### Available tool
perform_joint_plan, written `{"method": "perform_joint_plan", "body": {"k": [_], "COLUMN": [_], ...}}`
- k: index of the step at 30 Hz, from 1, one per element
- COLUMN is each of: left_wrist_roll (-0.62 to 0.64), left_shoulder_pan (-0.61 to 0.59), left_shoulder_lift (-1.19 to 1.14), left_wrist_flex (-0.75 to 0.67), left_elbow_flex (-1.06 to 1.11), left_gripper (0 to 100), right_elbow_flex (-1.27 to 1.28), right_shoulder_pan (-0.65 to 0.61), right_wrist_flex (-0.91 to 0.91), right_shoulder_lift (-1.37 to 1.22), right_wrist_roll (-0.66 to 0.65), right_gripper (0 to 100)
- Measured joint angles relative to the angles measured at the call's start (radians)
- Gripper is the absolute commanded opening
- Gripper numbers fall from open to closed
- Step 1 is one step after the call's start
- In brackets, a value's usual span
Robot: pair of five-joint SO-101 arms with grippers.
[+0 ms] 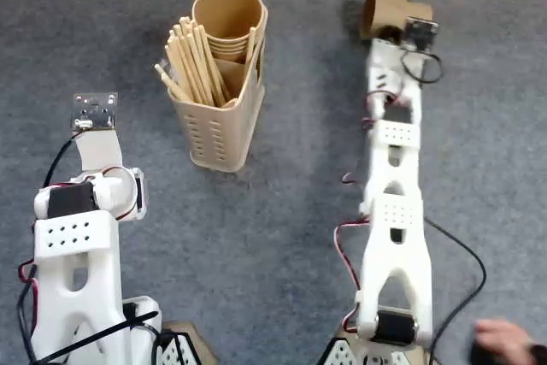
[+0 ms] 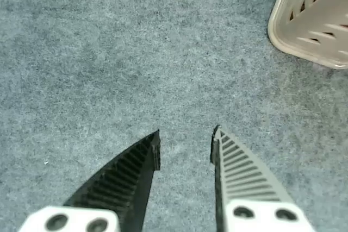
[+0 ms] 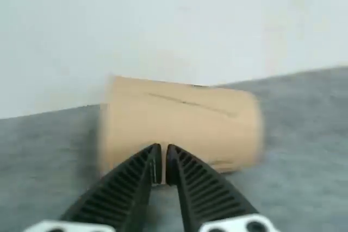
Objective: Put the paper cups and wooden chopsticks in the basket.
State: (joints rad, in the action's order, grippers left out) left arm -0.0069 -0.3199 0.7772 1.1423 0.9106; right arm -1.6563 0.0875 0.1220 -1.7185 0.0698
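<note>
A tan basket (image 1: 218, 138) stands on the grey carpet at the back middle, holding a stack of paper cups (image 1: 228, 19) and a bundle of wooden chopsticks (image 1: 192, 61). One more paper cup (image 1: 389, 10) lies sideways at the far right, by the white wall. My right gripper (image 3: 161, 153) is shut on nothing, just in front of this paper cup (image 3: 179, 126), with the cup's body beyond its fingertips. My left gripper (image 2: 185, 137) is open over bare carpet to the left of the basket, nothing between its fingers. A corner of the basket (image 2: 315, 20) shows beyond it.
The right arm (image 1: 393, 194) stretches far out over the carpet to the right of the basket. The left arm (image 1: 81, 211) is folded back near the front left. A white wall (image 3: 174, 20) rises just behind the lying cup.
</note>
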Motion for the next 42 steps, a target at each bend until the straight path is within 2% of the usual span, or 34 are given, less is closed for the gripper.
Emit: {"method": "perform_joint_plan", "body": {"k": [7,10,14,20,23,27,33,38,42], "left_wrist_roll": [0.000,0.000,0.000,0.000,0.000,0.000,0.000,0.000,0.000], "left_shoulder_pan": [0.000,0.000,0.000,0.000,0.000,0.000,0.000,0.000,0.000], "left_shoulder_lift": [0.000,0.000,0.000,0.000,0.000,0.000,0.000,0.000,0.000], "left_wrist_flex": [0.000,0.000,0.000,0.000,0.000,0.000,0.000,0.000,0.000], "left_elbow_flex": [0.000,0.000,0.000,0.000,0.000,0.000,0.000,0.000,0.000], "left_gripper": [18,18,18,18,18,18,18,18,18], "right_elbow_flex": [0.000,0.000,0.000,0.000,0.003,0.141,0.453,0.523,0.442], "right_shoulder_pan": [0.166,0.192,0.169,0.080,0.018,-0.043,-0.035,-0.008,0.028], "right_wrist_flex": [-0.002,-0.002,-0.060,-0.290,-0.305,-0.255,-0.146,0.107,0.400], "right_shoulder_lift": [0.000,0.000,0.000,0.000,0.002,0.021,0.172,0.275,0.336], "right_wrist_roll": [0.000,0.000,0.000,0.000,0.000,0.000,-0.005,-0.005,-0.005], "right_gripper": [3.4,3.5,3.5,3.5,3.5,3.5,3.5,3.5,3.5]}}
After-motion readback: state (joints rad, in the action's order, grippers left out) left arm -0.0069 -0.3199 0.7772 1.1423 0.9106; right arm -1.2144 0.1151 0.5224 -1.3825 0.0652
